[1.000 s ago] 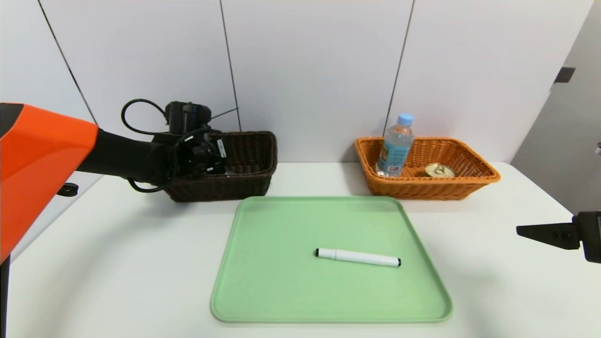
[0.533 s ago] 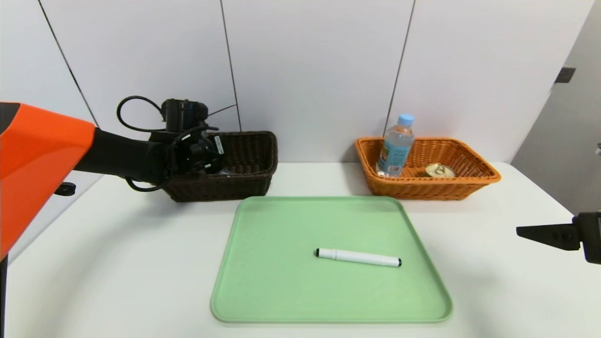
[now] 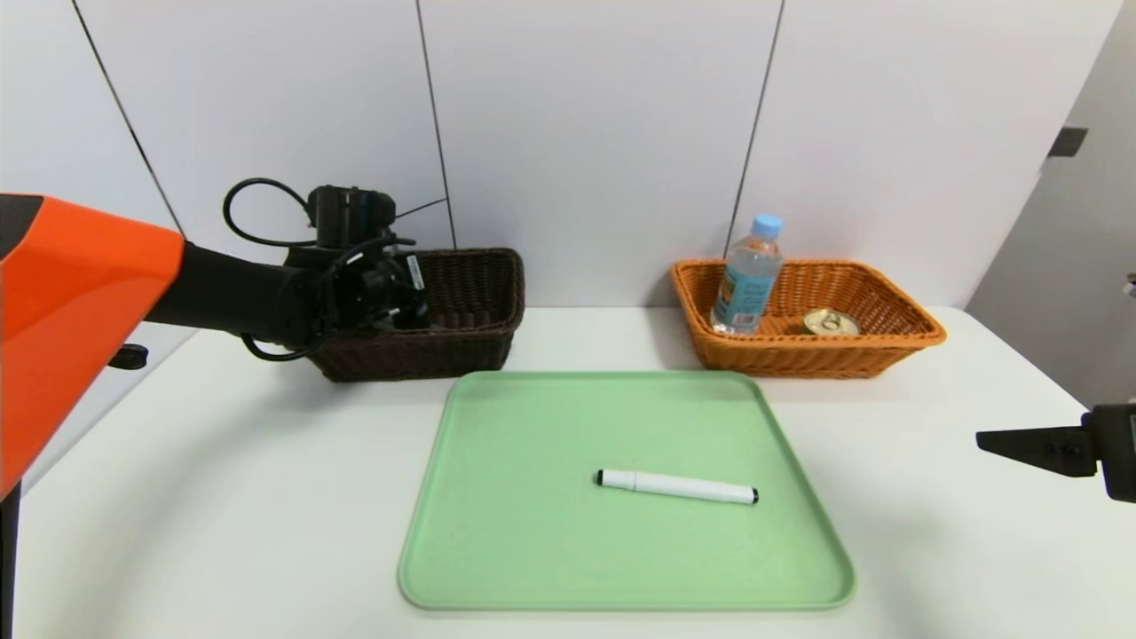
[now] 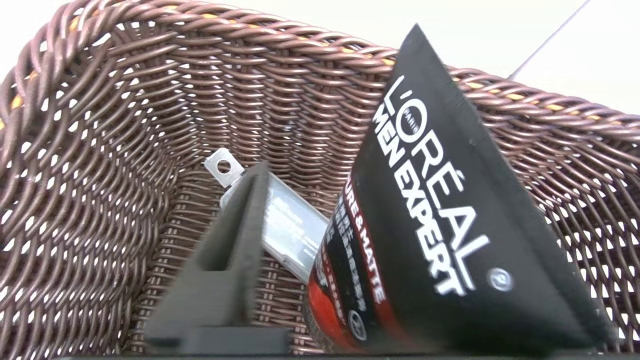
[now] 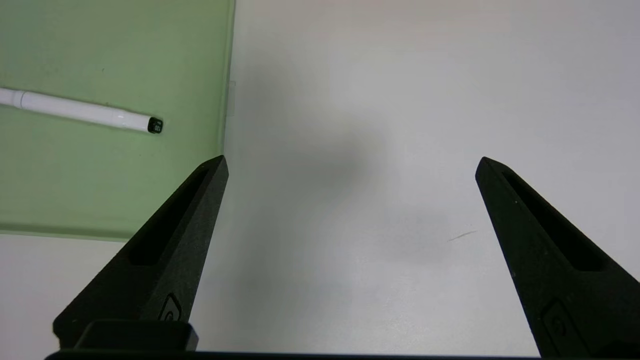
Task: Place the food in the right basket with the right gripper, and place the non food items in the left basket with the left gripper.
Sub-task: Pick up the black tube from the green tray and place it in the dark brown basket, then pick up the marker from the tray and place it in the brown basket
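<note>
Over brown basket (image 4: pixel 100 150), left claw (image 4: pixel 320 280) parted, touching black tube (image 4: pixel 430 225)

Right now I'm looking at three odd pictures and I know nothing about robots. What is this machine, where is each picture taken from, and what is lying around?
This is a two-armed robot sorting things into baskets. The wide picture is from a camera on its head, looking down at a white table. The other two come from cameras on its wrists.

The left gripper reaches into the dark brown basket. Its wrist picture shows a black tube right in front of it and a silvery packet lying inside; whether the tube is gripped or already let go is unclear.

The right gripper waits open and empty over the table, at the right edge.

A marker pen lies on the green tray. The orange basket holds a water bottle and a can.
</note>
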Motion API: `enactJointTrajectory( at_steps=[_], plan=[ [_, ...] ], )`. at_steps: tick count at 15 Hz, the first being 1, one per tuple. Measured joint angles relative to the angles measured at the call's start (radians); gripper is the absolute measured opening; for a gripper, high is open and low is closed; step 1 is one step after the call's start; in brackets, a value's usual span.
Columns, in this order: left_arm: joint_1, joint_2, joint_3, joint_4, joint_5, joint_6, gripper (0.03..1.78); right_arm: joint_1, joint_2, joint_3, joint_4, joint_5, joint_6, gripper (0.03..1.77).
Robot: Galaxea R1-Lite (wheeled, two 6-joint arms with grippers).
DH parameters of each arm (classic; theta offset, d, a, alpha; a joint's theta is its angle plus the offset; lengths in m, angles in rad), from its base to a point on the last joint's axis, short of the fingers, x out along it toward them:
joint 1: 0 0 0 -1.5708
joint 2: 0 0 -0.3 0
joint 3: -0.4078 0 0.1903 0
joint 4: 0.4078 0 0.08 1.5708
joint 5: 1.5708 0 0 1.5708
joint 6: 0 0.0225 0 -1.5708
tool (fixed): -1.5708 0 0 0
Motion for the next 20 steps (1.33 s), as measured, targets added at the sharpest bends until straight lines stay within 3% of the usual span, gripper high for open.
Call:
enactJointTrajectory(
  at_steps=[3, 6, 9, 14, 18, 20],
  plan=[
    [0.0, -0.008, -0.002, -0.036, -0.018, -0.006, 1.35, 0.001, -0.001, 0.005, 0.003, 0.0, 0.001, 1.71],
    [-0.001, -0.022, -0.018, -0.174, -0.051, 0.046, 1.45, 0.001, -0.009, 0.016, 0.003, 0.0, 0.0, 1.71],
    [0.0, -0.016, -0.09, -0.316, -0.046, 0.075, 1.53, 0.002, -0.013, 0.021, 0.001, 0.002, 0.001, 1.71],
    [0.0, 0.0, -0.225, -0.409, 0.066, 0.097, 1.61, 0.004, -0.016, 0.022, 0.001, 0.002, 0.001, 1.71],
    [-0.005, 0.007, -0.354, -0.393, 0.234, 0.09, 1.65, 0.008, -0.021, 0.021, 0.002, 0.001, 0.0, 1.71],
    [-0.017, -0.036, -0.295, -0.327, 0.21, 0.087, 1.66, 0.018, -0.024, 0.021, 0.005, 0.001, 0.0, 1.71]
  ],
)
